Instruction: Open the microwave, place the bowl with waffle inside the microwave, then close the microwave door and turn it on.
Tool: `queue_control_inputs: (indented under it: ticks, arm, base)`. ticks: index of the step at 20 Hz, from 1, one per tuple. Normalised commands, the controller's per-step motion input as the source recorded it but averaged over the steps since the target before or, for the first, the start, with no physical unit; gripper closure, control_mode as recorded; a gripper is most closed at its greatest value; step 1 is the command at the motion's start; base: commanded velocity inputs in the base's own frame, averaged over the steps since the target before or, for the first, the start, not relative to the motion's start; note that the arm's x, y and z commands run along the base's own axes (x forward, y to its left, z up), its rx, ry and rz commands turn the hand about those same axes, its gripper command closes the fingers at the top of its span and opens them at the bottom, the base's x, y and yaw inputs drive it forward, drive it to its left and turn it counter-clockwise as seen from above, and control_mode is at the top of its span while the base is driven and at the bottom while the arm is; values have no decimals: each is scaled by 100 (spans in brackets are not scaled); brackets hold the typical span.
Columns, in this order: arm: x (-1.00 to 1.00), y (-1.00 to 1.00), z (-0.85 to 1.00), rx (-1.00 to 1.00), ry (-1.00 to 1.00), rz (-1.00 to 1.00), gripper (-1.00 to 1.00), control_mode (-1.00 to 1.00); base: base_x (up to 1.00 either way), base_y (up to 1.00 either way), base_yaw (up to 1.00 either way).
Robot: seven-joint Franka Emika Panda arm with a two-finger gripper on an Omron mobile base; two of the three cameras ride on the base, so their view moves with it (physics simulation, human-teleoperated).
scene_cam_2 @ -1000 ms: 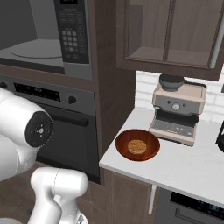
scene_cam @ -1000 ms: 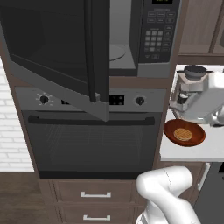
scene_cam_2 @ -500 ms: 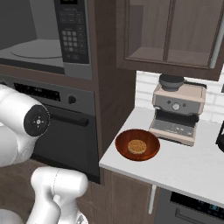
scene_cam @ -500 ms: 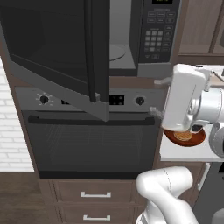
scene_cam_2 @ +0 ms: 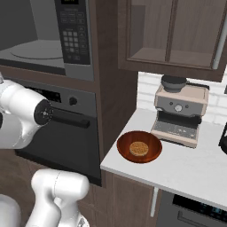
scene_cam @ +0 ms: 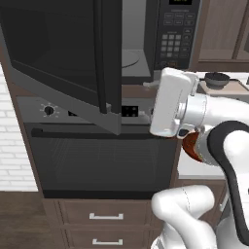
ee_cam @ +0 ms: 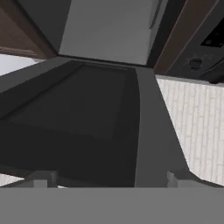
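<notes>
The arm has swung across from the right over the last second, so that in the left base view the bowl (scene_cam: 190, 146) is now mostly hidden behind it; a second ago it sat in plain sight there; that looks like the arm being turned away from the counter and toward the open microwave, with the pickup still to come. The door is swung wide, its long axis running front to back and its free edge pointed out into the room. The microwave (scene_cam_2: 48, 35) stands open, turntable bare. The bowl is parked on the counter just beside the coffee machine (scene_cam_2: 179, 115), rim up, with the waffle (scene_cam_2: 138, 148) lying flat in the middle. The jaws are spread wide with nothing between them.
</notes>
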Motion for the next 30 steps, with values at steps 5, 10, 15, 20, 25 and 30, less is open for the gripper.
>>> queue_control_inputs:
  ticks: [5, 10, 15, 20, 25, 30]
  arm:
    - [42, 77, 0, 0, 0, 23, -100, -100]
    - [54, 72, 0, 0, 1, 28, -100, -100]
    - [22, 78, 0, -2, 0, 37, -100, -100]
    - [-19, 93, 0, -11, -3, 30, -100, -100]
    - [-23, 70, 0, -9, -11, 21, -100, -100]
    - [-7, -72, -5, 9, -24, 2, -100, -100]
  base:
    - [0, 0, 0]
    - [0, 0, 0]
    - [0, 0, 0]
    - [0, 0, 0]
    - [0, 0, 0]
    - [0, 0, 0]
